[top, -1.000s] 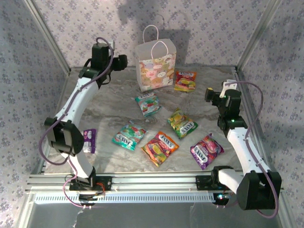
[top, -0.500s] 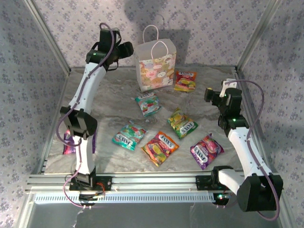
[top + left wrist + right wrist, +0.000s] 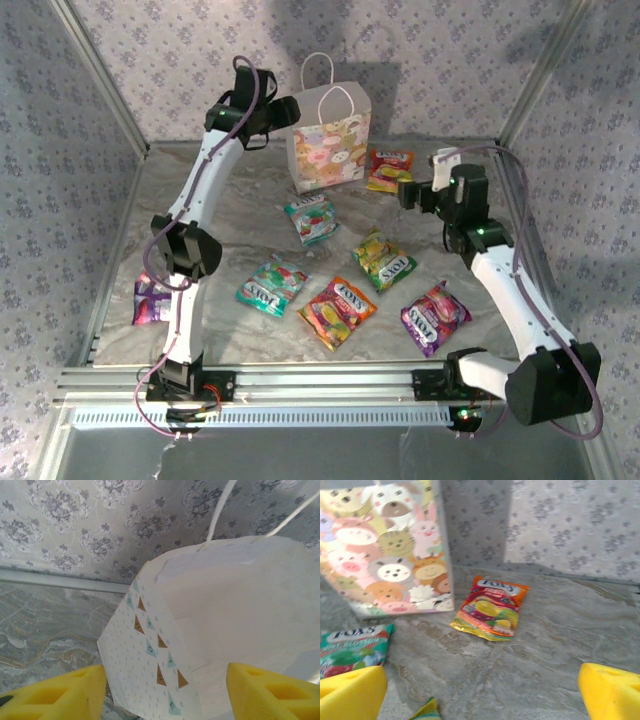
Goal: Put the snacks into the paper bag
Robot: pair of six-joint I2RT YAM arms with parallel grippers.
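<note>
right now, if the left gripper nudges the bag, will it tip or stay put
Likely tips or slides: the bag stands tall on a small base and is thin paper, so probably light. It would probably crumple rather than push back. The cord handles look floppy, poor to grip.

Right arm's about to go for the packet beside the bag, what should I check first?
1. Both right fingers apart: ok.
2. The red-orange packet lies flat with nothing on it: ok.
3. Bare table between those fingers and the packet: ok.
4. The bag upright, mouth open: ok.
5. The left fingers clear of the bag's mouth: not ok, they are at its rim.
6. Those left fingers hold nothing: ok.
</note>
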